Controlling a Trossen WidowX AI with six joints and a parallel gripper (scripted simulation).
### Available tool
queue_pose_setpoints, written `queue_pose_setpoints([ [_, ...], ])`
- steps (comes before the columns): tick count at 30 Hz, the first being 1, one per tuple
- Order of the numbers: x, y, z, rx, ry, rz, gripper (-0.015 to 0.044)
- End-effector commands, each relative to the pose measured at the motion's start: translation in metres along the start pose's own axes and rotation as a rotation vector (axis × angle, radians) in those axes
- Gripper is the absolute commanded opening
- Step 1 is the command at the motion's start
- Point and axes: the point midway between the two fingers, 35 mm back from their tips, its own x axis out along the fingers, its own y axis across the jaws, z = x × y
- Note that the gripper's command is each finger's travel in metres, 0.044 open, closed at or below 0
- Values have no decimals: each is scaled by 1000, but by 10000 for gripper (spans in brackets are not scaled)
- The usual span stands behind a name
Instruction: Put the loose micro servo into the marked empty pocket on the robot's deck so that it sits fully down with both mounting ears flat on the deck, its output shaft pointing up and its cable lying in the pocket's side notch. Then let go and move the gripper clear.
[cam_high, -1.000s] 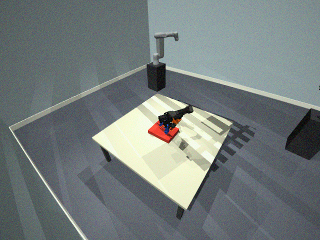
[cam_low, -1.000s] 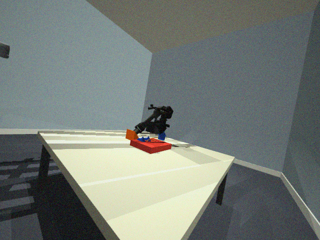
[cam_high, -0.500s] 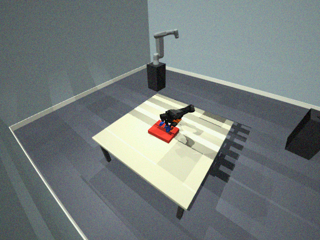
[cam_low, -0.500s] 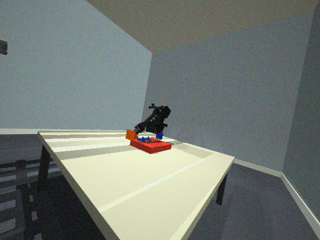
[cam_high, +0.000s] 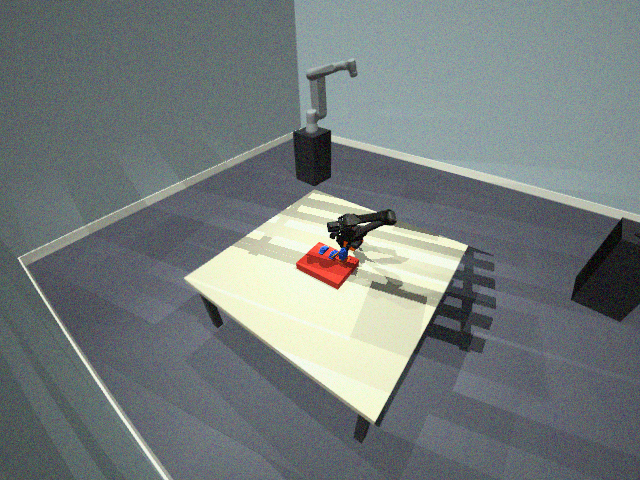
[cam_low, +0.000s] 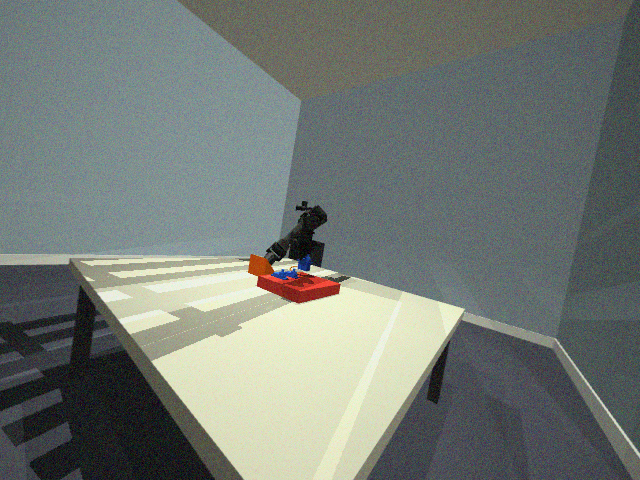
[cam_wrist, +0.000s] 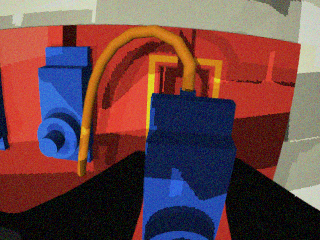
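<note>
My gripper (cam_high: 344, 246) (cam_low: 305, 255) (cam_wrist: 186, 165) is shut on the loose blue micro servo (cam_high: 343, 253) (cam_low: 304, 263) (cam_wrist: 187, 150), one black finger on each side. The servo is held above the red deck (cam_high: 317, 271) (cam_low: 320, 294) (cam_wrist: 125, 120), its round output-shaft end at the bottom of the wrist view, facing the camera. Its orange cable (cam_wrist: 150, 31) leaves the far end and arcs left, ending beside a seated servo (cam_wrist: 64, 95). The yellow-outlined pocket (cam_wrist: 151, 100) lies just beyond and partly under the held servo, which hides its near part. The side notch cannot be made out clearly.
Seated blue servos (cam_high: 323, 250) (cam_low: 284, 273) stand in the deck on the left in the wrist view, close to the cable. An orange part (cam_low: 260, 265) is by the arm at the deck's edge. The deck rests on a pale table (cam_high: 268, 304) (cam_low: 289, 372).
</note>
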Motion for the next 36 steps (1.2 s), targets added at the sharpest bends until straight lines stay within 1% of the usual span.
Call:
queue_pose_setpoints([
  [1,0,0,10,-5,3,4,0],
  [16,18,0,9,-5,3,3,0],
  [27,20,0,9,-5,3,3,0],
  [36,29,0,9,-5,3,3,0],
])
